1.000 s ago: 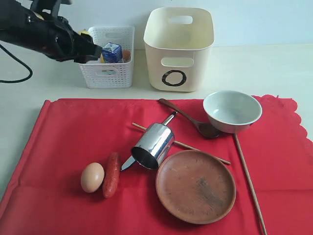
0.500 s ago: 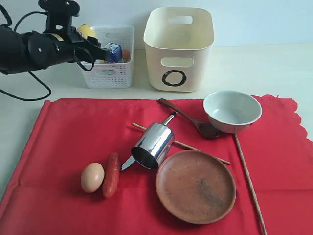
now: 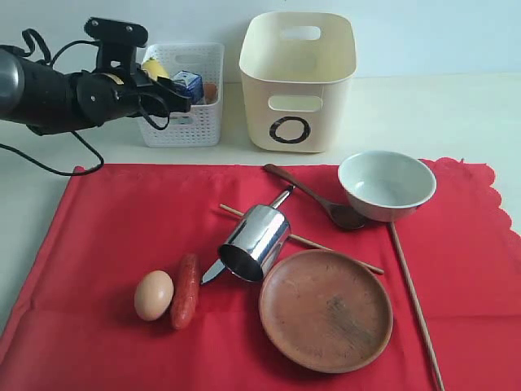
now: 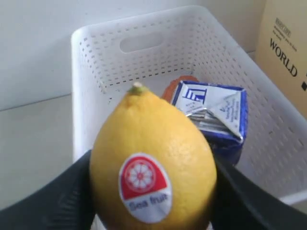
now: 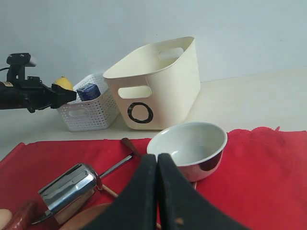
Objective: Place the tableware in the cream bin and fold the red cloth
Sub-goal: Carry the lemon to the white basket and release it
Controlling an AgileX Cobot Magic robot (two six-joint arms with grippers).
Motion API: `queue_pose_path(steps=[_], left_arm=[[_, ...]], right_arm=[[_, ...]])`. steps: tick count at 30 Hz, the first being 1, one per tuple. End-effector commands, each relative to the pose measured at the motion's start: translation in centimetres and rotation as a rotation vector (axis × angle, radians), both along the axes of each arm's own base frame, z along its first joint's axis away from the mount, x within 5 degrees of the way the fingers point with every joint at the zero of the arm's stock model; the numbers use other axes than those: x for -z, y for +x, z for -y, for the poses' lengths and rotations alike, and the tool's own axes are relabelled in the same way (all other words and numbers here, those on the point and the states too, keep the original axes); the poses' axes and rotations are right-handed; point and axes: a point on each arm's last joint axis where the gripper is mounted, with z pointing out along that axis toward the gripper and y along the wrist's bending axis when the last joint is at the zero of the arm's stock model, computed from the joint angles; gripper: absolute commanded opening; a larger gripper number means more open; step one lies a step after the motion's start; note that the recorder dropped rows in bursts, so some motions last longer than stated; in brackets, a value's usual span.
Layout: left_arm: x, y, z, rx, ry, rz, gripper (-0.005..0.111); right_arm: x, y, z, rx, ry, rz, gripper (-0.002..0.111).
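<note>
Closest, right pincer (image 5: 158,165) closed tight, empty, pointing at the bowl (image 5: 187,143). Flat on the red cloth (image 3: 106,236), brown plate (image 3: 326,310): hard, could break, best pinched at the rim. Behind it, shiny cup (image 3: 255,242) on its side: slippery, easiest by the handle (image 3: 282,198). Farther, bowl: smooth, rim grab. Beyond, cream bin (image 3: 298,81) on the counter (image 3: 456,114). Farthest, left arm stretched level, left pincer (image 3: 167,88) squeezing a lemon (image 4: 152,163) by the white basket (image 3: 202,122).

Yellow lemon (image 4: 153,158), red cloth (image 3: 106,244), cream bin (image 3: 326,114), white perforated basket (image 3: 183,122).
</note>
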Motion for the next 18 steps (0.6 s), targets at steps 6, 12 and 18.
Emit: queue_pose_path(steps=[6,12,18], left_arm=[[-0.4,0.2,0.3,-0.007,-0.015,0.02,0.076],[-0.5,0.0,0.3,0.001,-0.015,-0.001,0.077],[-2.5,-0.7,0.4,0.029,-0.024,-0.048,0.077]], right_arm=[[0.1,0.0,0.0,0.001,-0.006,0.01,0.0],[0.1,0.0,0.0,0.001,-0.006,0.01,0.0],[0.1,0.0,0.0,0.001,-0.006,0.01,0.0]])
